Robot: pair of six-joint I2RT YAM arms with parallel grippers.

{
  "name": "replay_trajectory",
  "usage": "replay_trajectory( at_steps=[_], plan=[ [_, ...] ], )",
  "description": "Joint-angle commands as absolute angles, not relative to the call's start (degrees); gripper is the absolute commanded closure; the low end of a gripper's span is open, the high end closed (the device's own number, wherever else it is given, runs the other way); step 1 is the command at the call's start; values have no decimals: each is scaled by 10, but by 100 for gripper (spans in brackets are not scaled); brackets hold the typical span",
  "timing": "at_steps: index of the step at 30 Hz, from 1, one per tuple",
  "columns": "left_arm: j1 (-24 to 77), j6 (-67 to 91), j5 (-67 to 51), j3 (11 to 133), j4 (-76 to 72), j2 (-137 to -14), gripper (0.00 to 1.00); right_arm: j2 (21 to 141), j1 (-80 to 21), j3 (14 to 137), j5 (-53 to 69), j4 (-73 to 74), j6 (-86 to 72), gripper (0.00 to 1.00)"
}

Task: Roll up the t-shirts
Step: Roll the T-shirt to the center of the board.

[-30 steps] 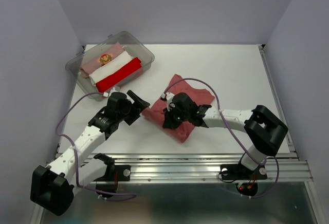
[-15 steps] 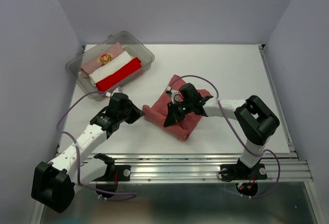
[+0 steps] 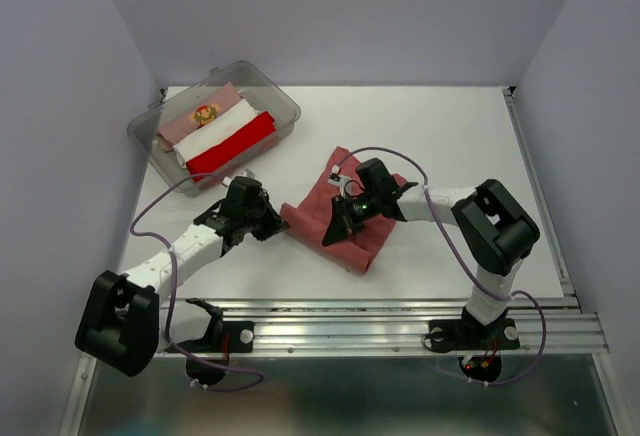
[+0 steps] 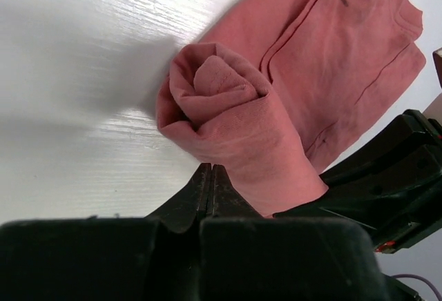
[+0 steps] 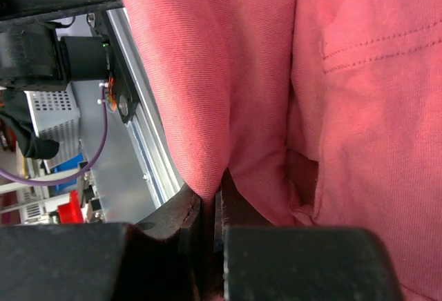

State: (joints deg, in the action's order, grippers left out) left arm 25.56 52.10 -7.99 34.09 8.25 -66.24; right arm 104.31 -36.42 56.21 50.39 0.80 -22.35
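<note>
A dusty brick-red t-shirt (image 3: 370, 204) lies mid-table, its near part rolled into a thick roll (image 4: 228, 114). My left gripper (image 3: 276, 218) is at the roll's left end. In the left wrist view its jaws (image 4: 210, 170) are pressed together with their tips touching the roll's underside, and no cloth shows between them. My right gripper (image 3: 336, 230) is on the roll's middle. A fold of the red cloth (image 5: 200, 121) is pinched between its shut jaws (image 5: 210, 194). Pale pink (image 3: 205, 114), white (image 3: 222, 128) and bright red (image 3: 236, 144) bundled t-shirts lie in a bin.
The clear plastic bin (image 3: 286, 106) stands at the back left of the white table (image 3: 450, 136). A metal rail (image 3: 400, 316) runs along the table's near edge. Purple cables loop from both arms. Grey walls close in the sides and back.
My left gripper has gone from open to shut and moved right up to the roll's end. The right gripper has stayed nearly in place with the cloth, and the roll looks much as before.
</note>
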Motion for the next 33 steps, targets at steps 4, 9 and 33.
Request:
replay_trajectory(
  at_steps=[4, 9, 33],
  plan=[
    [261, 506, -105, 359, 19, -672, 100, 1066, -352, 582, 526, -8, -239, 99],
    [262, 505, -107, 364, 4, -703, 100, 1078, -347, 585, 526, -8, -243, 99],
    [262, 505, -89, 412, -32, -837, 100, 961, -331, 549, 410, 100, -189, 32]
  ],
)
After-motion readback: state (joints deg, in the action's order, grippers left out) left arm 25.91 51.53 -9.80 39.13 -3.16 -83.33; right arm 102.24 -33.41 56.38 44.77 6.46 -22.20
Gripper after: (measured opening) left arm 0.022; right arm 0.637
